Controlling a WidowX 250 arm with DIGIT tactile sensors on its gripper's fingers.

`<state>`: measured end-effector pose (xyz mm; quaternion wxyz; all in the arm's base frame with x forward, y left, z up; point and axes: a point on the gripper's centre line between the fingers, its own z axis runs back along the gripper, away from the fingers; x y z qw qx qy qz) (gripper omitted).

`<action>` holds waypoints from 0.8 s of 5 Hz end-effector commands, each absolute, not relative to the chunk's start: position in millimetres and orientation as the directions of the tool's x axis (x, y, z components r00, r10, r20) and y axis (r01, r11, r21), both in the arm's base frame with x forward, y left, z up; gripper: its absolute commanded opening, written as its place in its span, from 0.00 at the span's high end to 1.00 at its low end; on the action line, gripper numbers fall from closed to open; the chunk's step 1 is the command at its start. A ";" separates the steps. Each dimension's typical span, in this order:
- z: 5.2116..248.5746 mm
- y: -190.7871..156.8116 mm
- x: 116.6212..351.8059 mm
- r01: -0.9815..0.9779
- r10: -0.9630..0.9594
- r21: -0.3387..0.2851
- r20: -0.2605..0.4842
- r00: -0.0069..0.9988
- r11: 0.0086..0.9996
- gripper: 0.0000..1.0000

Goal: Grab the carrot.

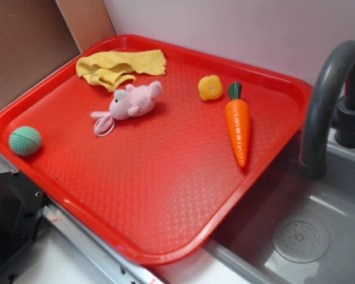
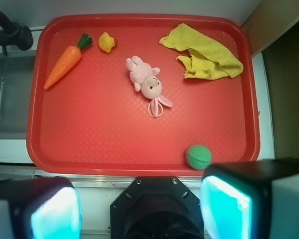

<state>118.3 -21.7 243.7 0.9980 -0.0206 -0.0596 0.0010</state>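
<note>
Orange plastic, the carrot (image 2: 64, 65) lies free on the red tray (image 2: 139, 149), far ahead-left of the released claw (image 2: 139, 206), whose fingers (image 2: 224, 209) are spread wide. It sits high, probably surveying. Small yellow toy (image 2: 106, 42) sits just beside the stem.

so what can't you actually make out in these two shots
- Tool: absent from the exterior view; in the wrist view its pads are blurred and cut by the bottom edge, with nothing between them.
- Faucet: cut by the right edge, exterior.
- Carrot: underside hidden against the tray.
- Small yellow toy: not recognisable as a duck in the exterior view.
</note>
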 end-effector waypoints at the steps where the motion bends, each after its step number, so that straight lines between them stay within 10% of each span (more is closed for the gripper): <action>1: 243.7 -21.7 118.3 0.000 0.005 -0.041 0.119 0.993 0.999 0.00; 4: 223.7 -37.6 178.3 -0.466 0.484 -0.198 0.056 0.873 0.862 0.00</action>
